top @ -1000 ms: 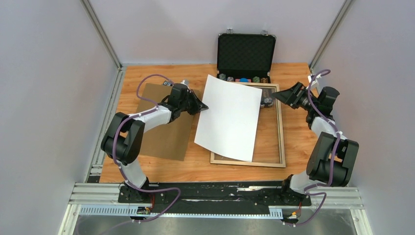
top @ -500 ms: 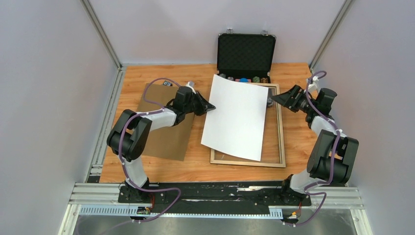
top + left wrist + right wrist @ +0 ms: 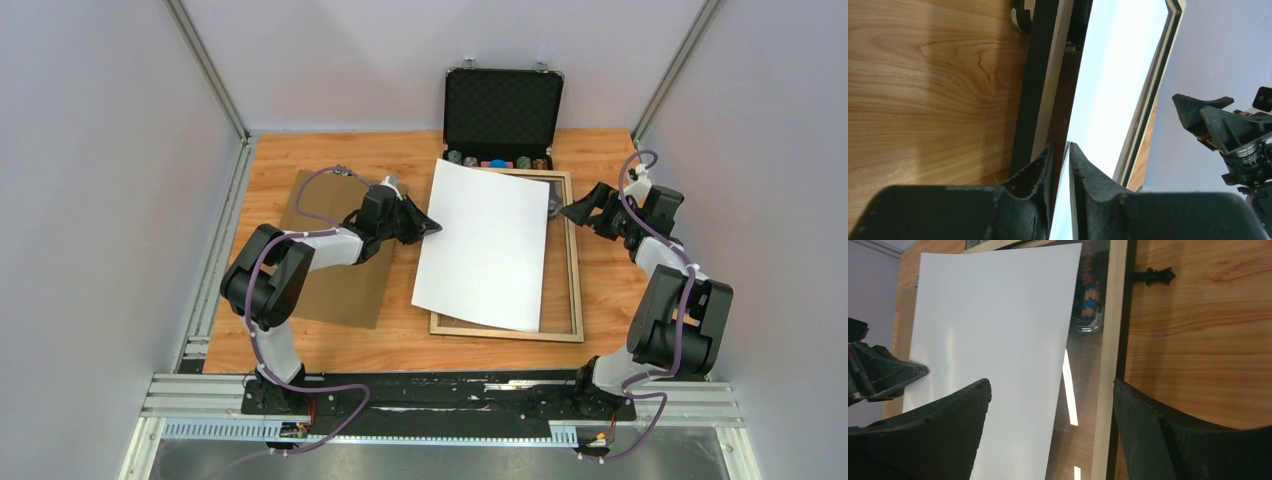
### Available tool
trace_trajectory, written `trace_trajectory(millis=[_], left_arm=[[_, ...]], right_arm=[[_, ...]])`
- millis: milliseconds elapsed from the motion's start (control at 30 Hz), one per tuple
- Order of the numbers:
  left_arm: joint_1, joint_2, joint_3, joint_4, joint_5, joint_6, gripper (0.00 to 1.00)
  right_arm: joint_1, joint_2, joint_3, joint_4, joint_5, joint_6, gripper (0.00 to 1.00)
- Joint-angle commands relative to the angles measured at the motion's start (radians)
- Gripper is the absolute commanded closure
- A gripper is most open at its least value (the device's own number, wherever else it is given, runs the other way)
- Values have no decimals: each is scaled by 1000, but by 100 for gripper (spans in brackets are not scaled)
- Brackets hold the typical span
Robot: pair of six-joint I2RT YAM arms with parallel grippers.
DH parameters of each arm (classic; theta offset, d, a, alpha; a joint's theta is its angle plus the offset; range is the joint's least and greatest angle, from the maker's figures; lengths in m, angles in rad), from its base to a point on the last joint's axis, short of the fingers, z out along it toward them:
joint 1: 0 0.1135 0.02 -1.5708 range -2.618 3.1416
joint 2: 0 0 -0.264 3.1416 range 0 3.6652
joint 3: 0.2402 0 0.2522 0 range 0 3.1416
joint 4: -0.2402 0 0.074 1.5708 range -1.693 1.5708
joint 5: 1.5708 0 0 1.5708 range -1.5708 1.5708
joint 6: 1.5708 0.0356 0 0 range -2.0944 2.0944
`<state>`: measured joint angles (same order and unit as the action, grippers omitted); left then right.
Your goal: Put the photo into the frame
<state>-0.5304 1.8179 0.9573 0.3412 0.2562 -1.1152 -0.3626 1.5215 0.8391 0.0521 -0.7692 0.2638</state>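
Pinches the photo (image 3: 485, 245) by its left edge with the left hand (image 3: 432, 227), fingers (image 3: 1090, 180) pressed shut on the thin sheet. Carries it white side up over the frame (image 3: 574, 260), laid flat on the right half of the table (image 3: 400, 350) with the far rail close to the case (image 3: 503, 105) at the far edge. Sits skewed for now: left edge and near-left corner overhanging the left rail, right edge well inside the right rail, a strip of frame bare on that side. Hard to tell from above: right edge touching down inside the frame, or floating just over it. Hovers wide open and empty with the right hand (image 3: 572, 210), beside the right rail toward the table's far-right corner. To do this well, slide the sheet toward the right edge of the table, clearing the overhang, and twist it slightly to square the long sides with the rails. Set the right edge into the recess first, then lower the left side gently, without bowing the paper. Bring the right hand onto the sheet's right edge to pin it against slipping. Let go only with all four corners inside the rails. Avoid dragging the pinched edge across the left rail: probably enough to crease it.
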Motion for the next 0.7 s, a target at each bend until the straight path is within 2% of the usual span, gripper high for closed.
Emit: trace_trajectory(millis=[0,133,267,500,667], left_arm=[[-10,-33,-3,56,-24,-9,74],[-14,-37,-11,66,-22,-19,64],[-14,-41,-15,72,-19,-26,62],[-14,-27,-11,76,-2,-26,62],[-14,-37,-16,61,0,-28,67]], right_arm=[[-1,-25,31,-74,132,-126,15],[-1,-24,31,-121,151,-182,25],[-1,-10,27,-151,153,-217,34],[3,42,35,-194,134,-242,53],[12,78,44,-214,148,-241,56]])
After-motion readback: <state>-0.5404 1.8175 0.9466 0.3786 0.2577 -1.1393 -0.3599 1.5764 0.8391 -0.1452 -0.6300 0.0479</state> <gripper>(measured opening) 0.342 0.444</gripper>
